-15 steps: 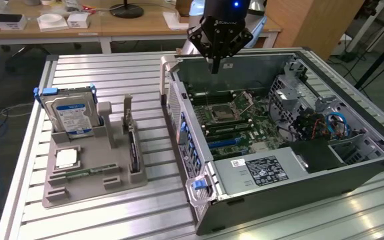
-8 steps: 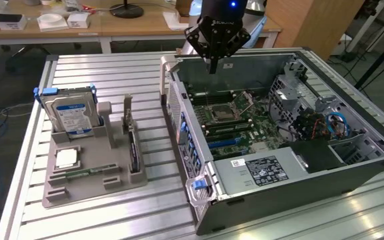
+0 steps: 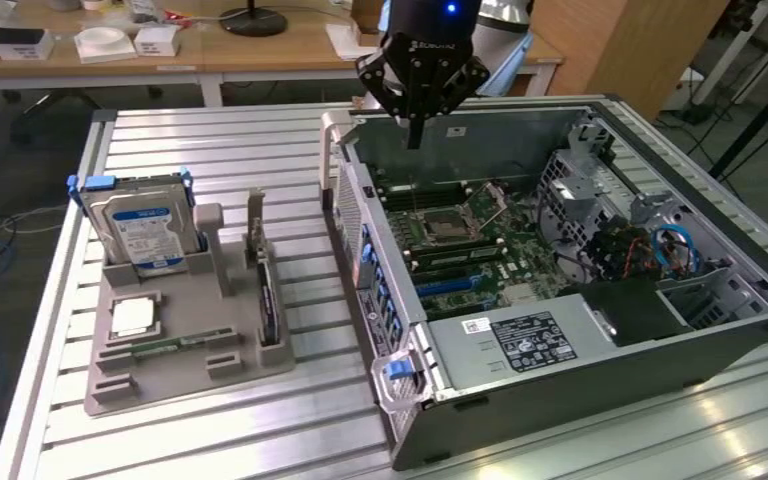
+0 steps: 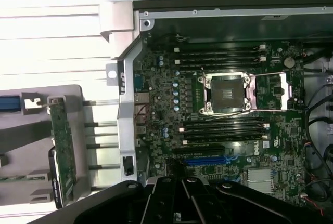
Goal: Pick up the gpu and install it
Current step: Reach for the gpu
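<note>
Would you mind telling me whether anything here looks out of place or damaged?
Nothing stands out. The gpu stands on edge in the tray, the hard drive upright beside it, and the case lies open. The claw hangs shut above it.

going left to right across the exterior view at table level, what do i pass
hard drive → gpu → motherboard → blue cables
</note>
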`<action>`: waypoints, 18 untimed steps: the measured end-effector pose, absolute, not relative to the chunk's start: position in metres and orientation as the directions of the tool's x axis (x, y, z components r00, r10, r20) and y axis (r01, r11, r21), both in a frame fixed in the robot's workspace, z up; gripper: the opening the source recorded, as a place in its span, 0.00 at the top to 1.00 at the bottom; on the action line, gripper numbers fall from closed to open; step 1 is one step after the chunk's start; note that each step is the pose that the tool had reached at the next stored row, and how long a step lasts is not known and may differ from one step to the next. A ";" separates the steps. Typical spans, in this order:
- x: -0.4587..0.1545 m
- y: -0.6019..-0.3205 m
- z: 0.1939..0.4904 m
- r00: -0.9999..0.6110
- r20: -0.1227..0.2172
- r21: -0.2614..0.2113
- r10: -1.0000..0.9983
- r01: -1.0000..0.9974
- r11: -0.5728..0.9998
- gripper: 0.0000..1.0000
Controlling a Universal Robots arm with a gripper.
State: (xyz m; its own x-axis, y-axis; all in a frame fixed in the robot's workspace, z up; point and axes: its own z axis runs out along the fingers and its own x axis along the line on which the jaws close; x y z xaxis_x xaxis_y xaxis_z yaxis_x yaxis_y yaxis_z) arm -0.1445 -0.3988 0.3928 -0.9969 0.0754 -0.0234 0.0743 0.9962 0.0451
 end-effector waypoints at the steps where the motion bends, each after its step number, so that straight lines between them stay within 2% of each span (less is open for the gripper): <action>1: -0.146 -0.399 0.393 -0.997 -0.023 0.045 0.075 0.074 0.996 0.89; 18: -0.163 -0.399 0.393 -0.997 -0.023 0.045 0.075 0.074 0.996 0.89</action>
